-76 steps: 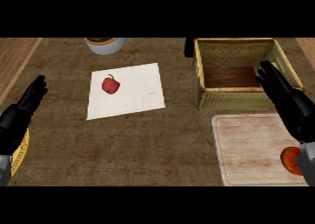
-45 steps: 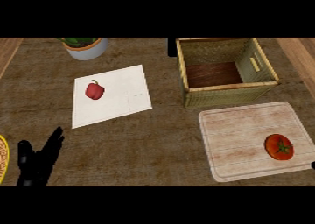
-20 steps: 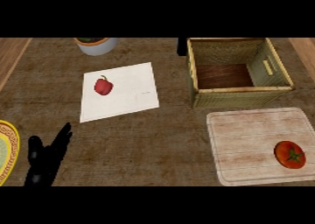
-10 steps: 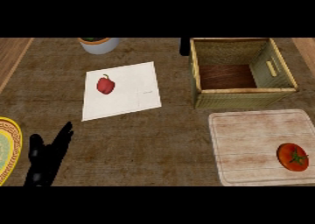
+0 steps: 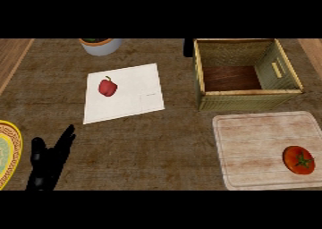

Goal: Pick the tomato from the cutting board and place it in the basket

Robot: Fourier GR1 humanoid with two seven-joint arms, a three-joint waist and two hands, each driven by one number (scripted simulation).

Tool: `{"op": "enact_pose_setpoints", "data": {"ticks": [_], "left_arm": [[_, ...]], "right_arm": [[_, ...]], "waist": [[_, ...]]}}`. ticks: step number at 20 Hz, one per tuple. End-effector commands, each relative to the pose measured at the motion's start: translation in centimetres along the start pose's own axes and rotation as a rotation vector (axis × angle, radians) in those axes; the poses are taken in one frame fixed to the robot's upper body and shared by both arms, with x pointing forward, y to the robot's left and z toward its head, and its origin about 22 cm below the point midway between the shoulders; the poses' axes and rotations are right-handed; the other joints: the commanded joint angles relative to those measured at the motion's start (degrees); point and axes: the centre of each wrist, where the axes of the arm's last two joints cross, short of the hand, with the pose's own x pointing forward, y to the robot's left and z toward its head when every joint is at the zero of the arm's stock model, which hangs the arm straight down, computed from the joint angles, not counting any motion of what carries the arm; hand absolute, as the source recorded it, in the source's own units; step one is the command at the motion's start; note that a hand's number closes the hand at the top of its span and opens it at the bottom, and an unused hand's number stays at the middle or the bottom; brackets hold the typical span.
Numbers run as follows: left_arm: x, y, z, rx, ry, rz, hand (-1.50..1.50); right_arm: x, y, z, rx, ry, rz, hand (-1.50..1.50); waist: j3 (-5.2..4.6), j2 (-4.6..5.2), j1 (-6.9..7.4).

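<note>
Left hand (image 5: pixel 50 163): lower left of the view, near the bottom edge, over the bare counter; fingers straight and a little spread, pointing up and away; it holds nothing.
Right hand: only a dark sliver shows at the right edge, beside the board; whether its fingers are spread or curled cannot be told.
Plate (image 5: pixel 1 154): yellow rim with a patterned green middle, cut by the left edge, just left of the left hand.
Tomato (image 5: pixel 299 160): red, green stem up, lying on the board's near right part, close to its right edge; well apart from the left hand, across the whole width of the counter; no hand touches it.
Board (image 5: pixel 256 147): pale wood, rounded corners, at the lower right, flat on the counter, just in front of the basket.
Counter (image 5: pixel 163 138): dark brown, rough grain, with lighter wood strips at the far left and far right.
Sheet (image 5: pixel 134 96): white, lying flat and a little turned, left of the basket, beyond the left hand.
Pepper (image 5: pixel 108 86): small, red, on the sheet's left part.
Basket (image 5: pixel 282 71): woven, square, open top, dark wood bottom, nothing seen inside; beyond the board.
Pot (image 5: pixel 101 46): grey, at the far edge, beyond the sheet, cut by the top.
</note>
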Motion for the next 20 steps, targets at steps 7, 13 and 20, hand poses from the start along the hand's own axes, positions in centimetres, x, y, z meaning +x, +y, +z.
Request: {"op": "enact_pose_setpoints", "data": {"ticks": [7,13,20], "left_arm": [[0.3,-0.5,-0.2,0.005,0.067,0.015,0.00],[-1.3,1.5,0.3,-0.010,0.063,0.007,0.00],[-2.2,0.3,-1.4,0.000,0.068,0.005,0.00]], "right_arm": [[-1.2,4.9,-1.0,-0.017,-0.004,0.011,-1.50],[-1.9,5.5,-4.2,-0.039,-0.006,0.002,-1.50],[-0.4,7.5,-5.2,-0.030,-0.004,0.007,-1.50]], "waist": [[-0.36,0.23,-0.34],[-0.37,0.27,-0.03],[-0.38,0.33,-0.16]]}}
